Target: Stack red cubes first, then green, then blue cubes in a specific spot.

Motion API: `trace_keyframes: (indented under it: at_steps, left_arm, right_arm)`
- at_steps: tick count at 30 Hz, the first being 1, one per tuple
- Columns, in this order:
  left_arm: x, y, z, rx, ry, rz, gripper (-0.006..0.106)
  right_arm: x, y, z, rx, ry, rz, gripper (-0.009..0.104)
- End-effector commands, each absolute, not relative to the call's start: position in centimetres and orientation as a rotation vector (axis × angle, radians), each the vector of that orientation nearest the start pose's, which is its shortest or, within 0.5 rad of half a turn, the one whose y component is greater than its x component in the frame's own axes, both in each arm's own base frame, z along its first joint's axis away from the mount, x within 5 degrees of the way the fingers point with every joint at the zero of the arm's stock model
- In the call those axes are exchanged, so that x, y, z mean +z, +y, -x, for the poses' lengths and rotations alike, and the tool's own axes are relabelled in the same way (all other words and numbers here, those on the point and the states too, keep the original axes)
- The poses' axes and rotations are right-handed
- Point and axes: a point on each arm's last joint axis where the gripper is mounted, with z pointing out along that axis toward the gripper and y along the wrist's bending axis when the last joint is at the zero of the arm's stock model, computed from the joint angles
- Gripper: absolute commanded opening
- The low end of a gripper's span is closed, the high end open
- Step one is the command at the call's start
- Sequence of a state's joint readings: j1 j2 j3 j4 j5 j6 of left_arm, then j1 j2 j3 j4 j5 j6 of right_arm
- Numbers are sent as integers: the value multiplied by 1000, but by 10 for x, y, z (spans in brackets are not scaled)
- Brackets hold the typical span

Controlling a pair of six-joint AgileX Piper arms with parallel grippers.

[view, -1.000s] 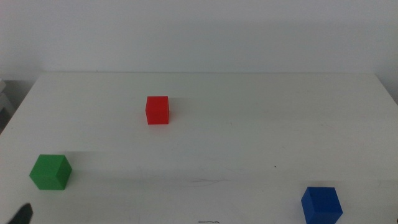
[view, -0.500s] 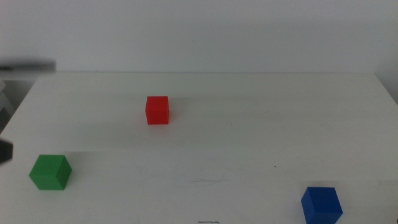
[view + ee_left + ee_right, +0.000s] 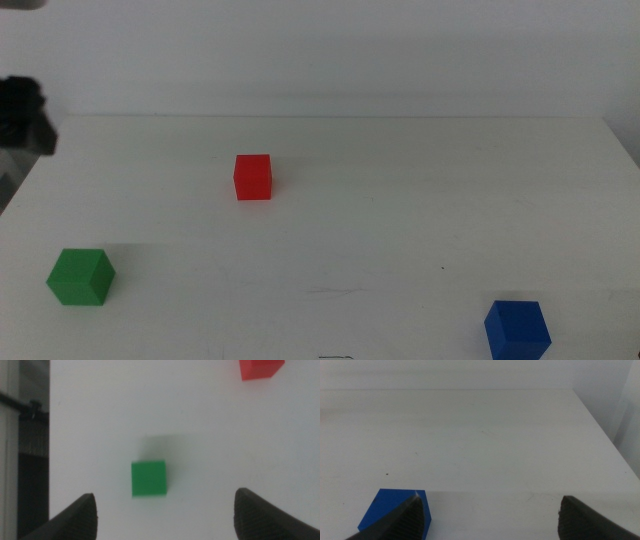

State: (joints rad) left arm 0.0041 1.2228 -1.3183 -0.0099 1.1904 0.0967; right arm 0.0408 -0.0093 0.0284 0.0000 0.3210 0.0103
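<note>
The red cube [image 3: 253, 177] sits on the white table left of centre, toward the back. The green cube [image 3: 82, 277] is at the front left and the blue cube [image 3: 517, 328] at the front right. My left gripper [image 3: 165, 520] is open and empty, high above the table, with the green cube [image 3: 148, 478] between its jaws' line and the red cube [image 3: 260, 368] farther off. A dark blurred part of the left arm [image 3: 22, 115] shows at the left edge. My right gripper [image 3: 492, 520] is open and empty, with the blue cube [image 3: 390, 507] beside one jaw.
The table's left edge [image 3: 50, 435] lies close to the green cube, with dark equipment beyond it. The table's right edge [image 3: 600, 425] and back edge against a white wall [image 3: 320, 60] bound the plain white top.
The dark part of the left arm has risen along the picture's left edge, from the bottom corner to the upper left. The three cubes have not moved.
</note>
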Motion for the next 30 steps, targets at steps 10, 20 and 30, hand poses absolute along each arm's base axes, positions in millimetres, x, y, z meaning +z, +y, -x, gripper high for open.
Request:
trace_keyframes:
  at_steps: [10,20,30]
  left_arm:
    - [392,-60,-312,68,2504,-66,94]
    - [358,-129,-387,-81,2586,-40,94]
    - [297,-151,-433,-138,2663,-38,94]
  right_arm:
    - [189,2,-53,18,1710,37,81]
    - [189,2,-53,18,1710,37,81]
    - [189,2,-53,18,1710,37,81]
